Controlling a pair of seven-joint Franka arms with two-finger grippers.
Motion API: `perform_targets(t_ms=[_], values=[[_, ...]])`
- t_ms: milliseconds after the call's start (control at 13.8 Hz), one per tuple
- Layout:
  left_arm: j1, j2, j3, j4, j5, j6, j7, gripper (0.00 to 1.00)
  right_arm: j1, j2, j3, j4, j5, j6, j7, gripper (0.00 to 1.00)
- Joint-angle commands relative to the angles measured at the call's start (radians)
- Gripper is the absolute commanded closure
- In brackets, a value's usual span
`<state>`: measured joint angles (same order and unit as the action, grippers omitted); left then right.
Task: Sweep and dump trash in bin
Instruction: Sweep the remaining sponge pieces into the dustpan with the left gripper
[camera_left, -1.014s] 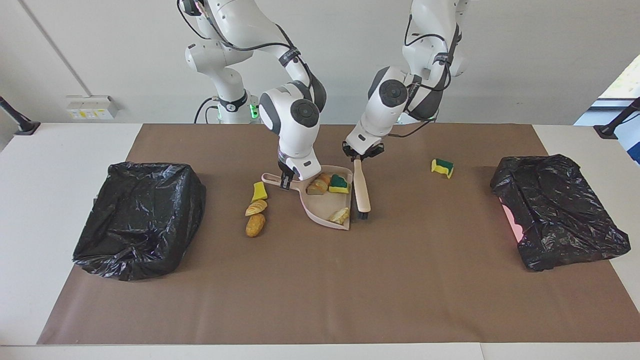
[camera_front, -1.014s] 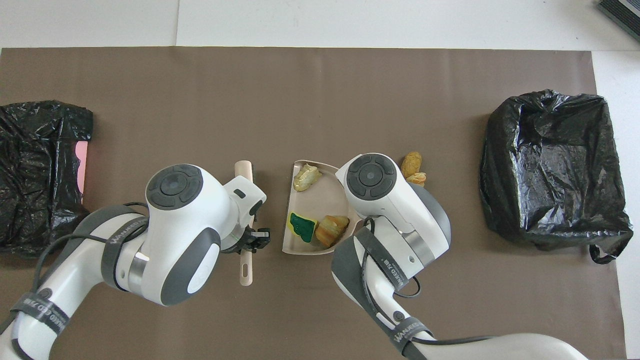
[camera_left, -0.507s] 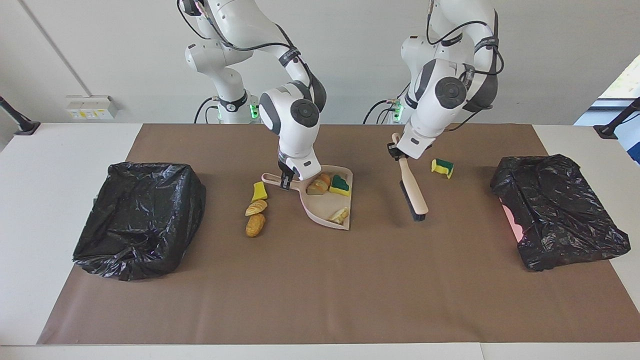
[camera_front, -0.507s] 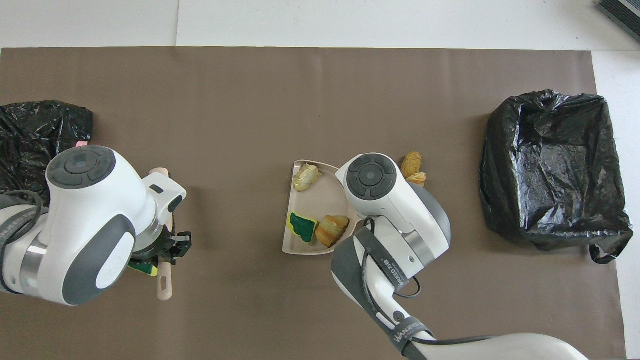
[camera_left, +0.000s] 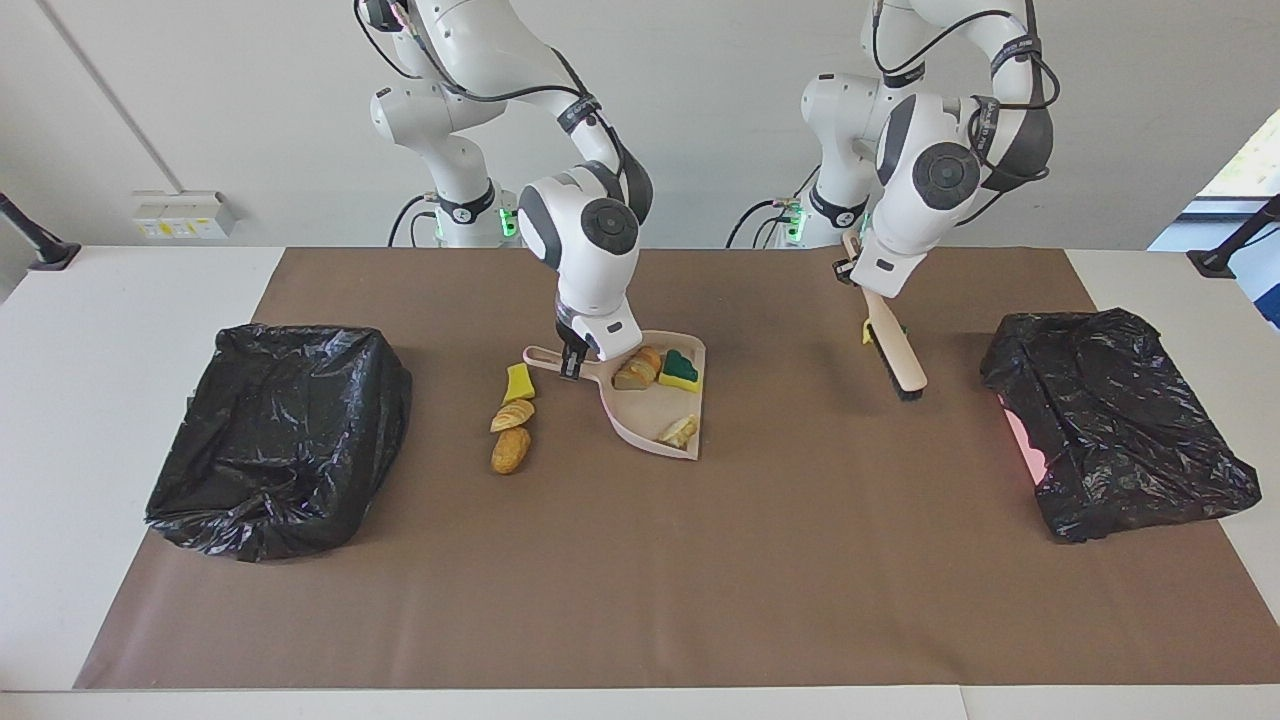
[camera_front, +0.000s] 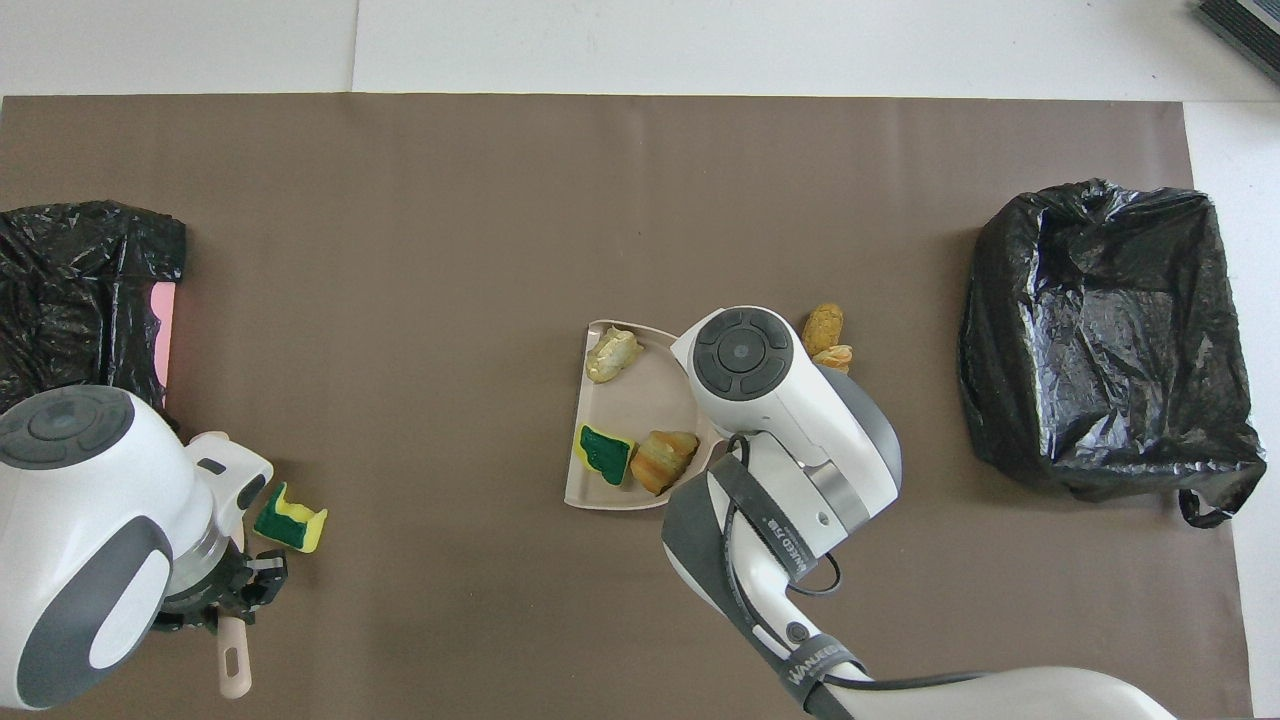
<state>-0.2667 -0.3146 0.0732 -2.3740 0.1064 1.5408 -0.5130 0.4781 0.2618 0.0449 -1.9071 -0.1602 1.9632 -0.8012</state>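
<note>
My right gripper (camera_left: 571, 362) is shut on the handle of the pale pink dustpan (camera_left: 648, 408), which lies flat mid-table. It holds a bread lump (camera_left: 637, 371), a green-topped sponge scrap (camera_left: 680, 368) and a pastry piece (camera_left: 680, 431). Beside its handle lie a yellow sponge scrap (camera_left: 518, 382), a croissant piece (camera_left: 512, 414) and a bread lump (camera_left: 511, 450). My left gripper (camera_left: 856, 270) is shut on the beige brush (camera_left: 893, 347), held tilted with its bristles low over the mat, over a lone green-topped sponge scrap (camera_front: 290, 518) toward the left arm's end.
A black-bag-lined bin (camera_left: 280, 435) stands open at the right arm's end of the table. A second black-bagged bin (camera_left: 1120, 420) with pink showing at its edge stands at the left arm's end, close to the brush. A brown mat (camera_left: 640, 560) covers the table.
My left arm has carried the brush from beside the dustpan toward the left arm's end, to the lone sponge scrap. The right arm and dustpan have not moved.
</note>
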Motion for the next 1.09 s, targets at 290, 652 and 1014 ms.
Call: perform_targets(t_ms=[290, 652, 1014], values=[[0.067, -0.149, -0.012, -0.224, 0.044, 0.120, -0.016, 1.00, -0.009, 0.002, 0.006, 0.000, -0.025, -0.012, -0.013, 1.00], [0.061, -0.091, -0.015, -0.246, 0.033, 0.276, -0.038, 1.00, -0.009, 0.002, 0.006, 0.000, -0.025, -0.013, -0.013, 1.00], [0.000, 0.041, -0.018, -0.171, -0.121, 0.436, -0.042, 1.00, -0.009, 0.004, 0.006, 0.002, -0.025, -0.015, -0.013, 1.00]])
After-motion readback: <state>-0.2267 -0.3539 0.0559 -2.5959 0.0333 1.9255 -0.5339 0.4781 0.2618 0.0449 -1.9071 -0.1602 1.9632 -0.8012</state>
